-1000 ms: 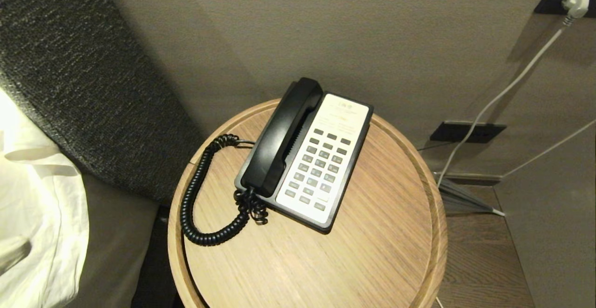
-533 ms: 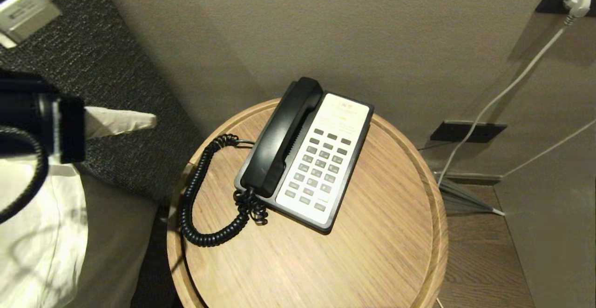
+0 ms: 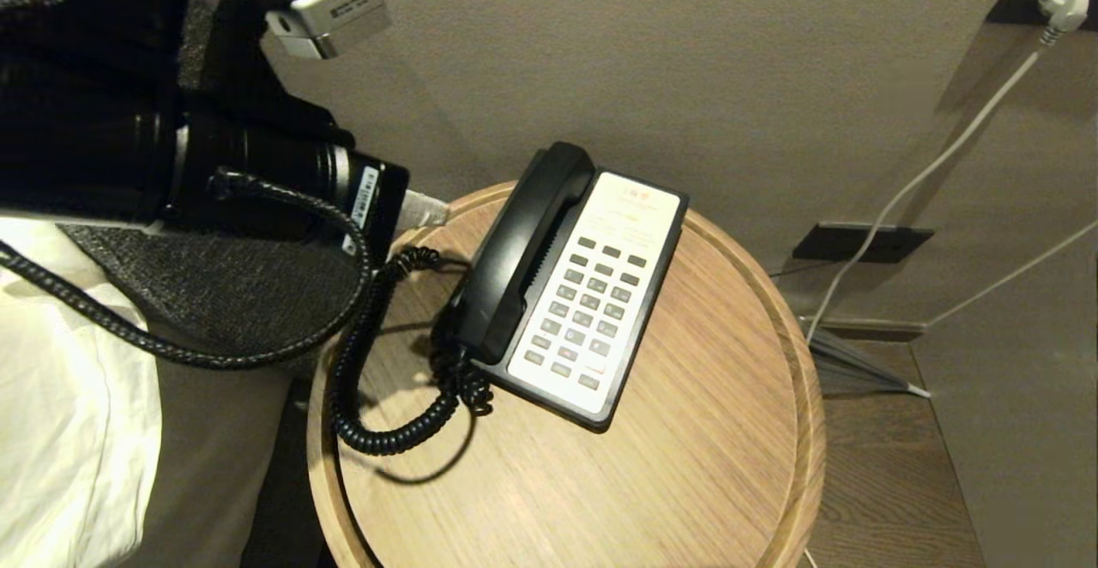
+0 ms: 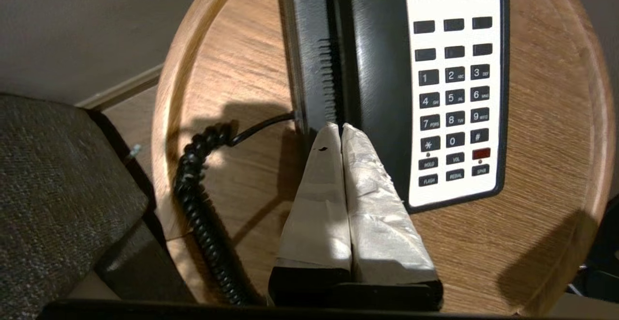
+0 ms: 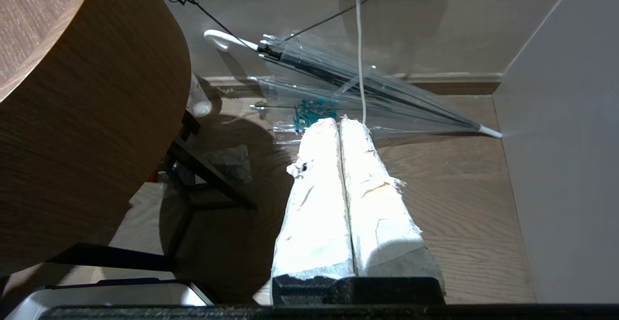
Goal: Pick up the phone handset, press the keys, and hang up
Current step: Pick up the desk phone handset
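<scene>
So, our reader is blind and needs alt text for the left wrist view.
The shut left gripper points at the black handset resting on its phone base, on a round wooden table. The coiled cord trails beside the gripper.

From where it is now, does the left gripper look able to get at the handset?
Probably yes: the left gripper, shut, hovers beside the handset on its cradle with nothing between them; it must open first.
</scene>
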### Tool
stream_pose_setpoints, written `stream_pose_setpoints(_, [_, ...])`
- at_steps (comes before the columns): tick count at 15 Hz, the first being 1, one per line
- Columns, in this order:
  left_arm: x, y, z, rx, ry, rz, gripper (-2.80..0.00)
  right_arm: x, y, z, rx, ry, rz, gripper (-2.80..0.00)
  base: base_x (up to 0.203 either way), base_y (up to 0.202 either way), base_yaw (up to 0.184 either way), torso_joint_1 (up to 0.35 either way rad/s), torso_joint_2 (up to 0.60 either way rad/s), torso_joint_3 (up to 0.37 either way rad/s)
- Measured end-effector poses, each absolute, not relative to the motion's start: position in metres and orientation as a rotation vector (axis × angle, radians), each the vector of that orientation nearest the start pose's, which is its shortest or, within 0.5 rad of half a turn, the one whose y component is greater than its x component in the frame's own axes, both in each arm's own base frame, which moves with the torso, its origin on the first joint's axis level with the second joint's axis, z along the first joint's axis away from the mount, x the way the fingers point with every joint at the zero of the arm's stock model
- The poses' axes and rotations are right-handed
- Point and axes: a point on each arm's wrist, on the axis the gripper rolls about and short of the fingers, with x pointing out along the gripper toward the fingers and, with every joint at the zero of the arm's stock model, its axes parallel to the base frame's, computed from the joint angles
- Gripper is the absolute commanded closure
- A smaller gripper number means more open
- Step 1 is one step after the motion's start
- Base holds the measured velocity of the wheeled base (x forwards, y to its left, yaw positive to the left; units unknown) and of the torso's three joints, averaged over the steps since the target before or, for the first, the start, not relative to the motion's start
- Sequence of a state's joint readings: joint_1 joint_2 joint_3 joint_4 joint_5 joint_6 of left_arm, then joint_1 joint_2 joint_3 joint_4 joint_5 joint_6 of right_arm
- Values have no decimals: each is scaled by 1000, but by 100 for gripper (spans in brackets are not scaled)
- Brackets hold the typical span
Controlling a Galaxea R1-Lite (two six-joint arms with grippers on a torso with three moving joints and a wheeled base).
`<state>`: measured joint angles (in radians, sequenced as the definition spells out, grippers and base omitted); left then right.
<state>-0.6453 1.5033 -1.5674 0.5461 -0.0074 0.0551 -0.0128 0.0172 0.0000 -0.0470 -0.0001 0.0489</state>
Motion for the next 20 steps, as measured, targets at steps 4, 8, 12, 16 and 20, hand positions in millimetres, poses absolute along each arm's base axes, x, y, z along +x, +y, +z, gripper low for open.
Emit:
stream_pose_setpoints(4, [195, -162, 339, 253, 463, -646, -280, -21, 0, 81, 49, -30, -12, 0, 0, 0, 0, 0, 0, 0])
stream_pose_setpoints(8, [203, -171, 338, 273, 459, -607, -280, -21, 0, 81, 49, -30, -12, 0, 0, 0, 0, 0, 0, 0])
stream_pose_setpoints(12, [210, -177, 332, 319, 468, -597, -280, -21, 0, 81, 48, -30, -12, 0, 0, 0, 0, 0, 0, 0])
stream_pose_setpoints(16, [214, -186, 334, 370, 442, -580, -280, -21, 0, 81, 49, -30, -12, 0, 0, 0, 0, 0, 0, 0])
stream_pose_setpoints(20, [211, -200, 330, 386, 446, -615, -280, -21, 0, 81, 48, -30, -12, 0, 0, 0, 0, 0, 0, 0])
